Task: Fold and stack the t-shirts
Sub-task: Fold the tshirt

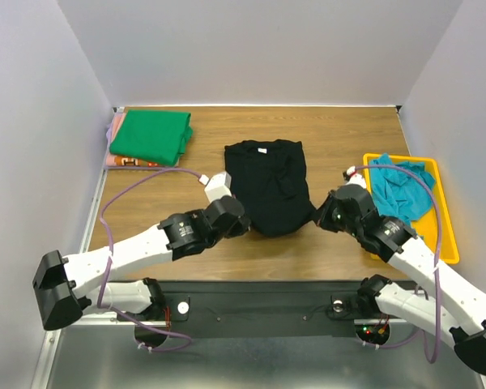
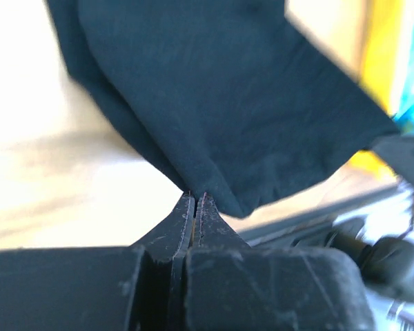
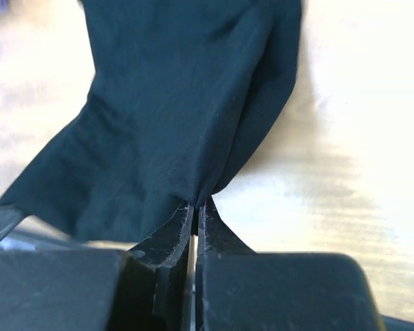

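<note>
**Both near corners of the black shirt pinched, fold about to begin**

From above, the black t-shirt (image 1: 267, 182) lies in the middle of the table (image 1: 340, 134), collar at the far end. My left pincer (image 1: 245, 223) is at its near left corner and my right pincer (image 1: 317, 215) at its near right corner. A folded green t-shirt (image 1: 150, 136) sits at the far left on top of an orange-pink t-shirt (image 1: 121, 160), of which only an edge shows. A teal t-shirt (image 1: 398, 190) lies crumpled in the yellow tray (image 1: 449, 235) on the right. I judge two shirts done, this one in hand and the teal one waiting.

This view cannot show whether my fingers hold anything. My left wrist camera does: the left pincer (image 2: 194, 200) is closed tight, with the hem of the black t-shirt (image 2: 221, 103) caught at its tips and the cloth rising off the wood.

My right wrist camera shows the same. The right pincer (image 3: 194, 205) is closed on a bunched corner of the black t-shirt (image 3: 179, 124), which fans away from it. Neither wrist view shows the stack.

Next, I think, both corners must travel together toward the collar, level and at the same pace, so the hem lands square.
</note>
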